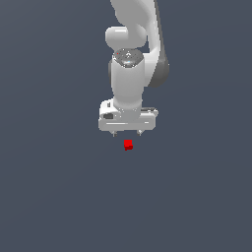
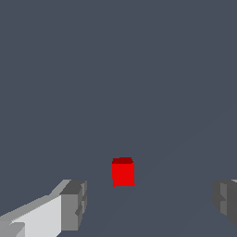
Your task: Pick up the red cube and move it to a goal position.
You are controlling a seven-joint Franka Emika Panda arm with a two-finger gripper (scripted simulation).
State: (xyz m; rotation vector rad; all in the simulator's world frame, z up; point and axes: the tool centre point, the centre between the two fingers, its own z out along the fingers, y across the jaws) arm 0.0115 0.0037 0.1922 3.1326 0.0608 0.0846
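Tool (image 1: pixel 127 133) spread wide, holding nothing; two short fingertips (image 1: pixel 114 133) point down from white hand body. Wrist view shows finger pads (image 2: pixel 74 206) far apart, red cube (image 2: pixel 123 172) lying in gap between them, touching neither. Exterior view: cube just below fingertips, roughly centred under tool, resting alone on plain dark grey worktop (image 1: pixel 54 197). Cube far narrower than tool opening. White arm (image 1: pixel 129 74) rises straight up from tool, out of view's top.
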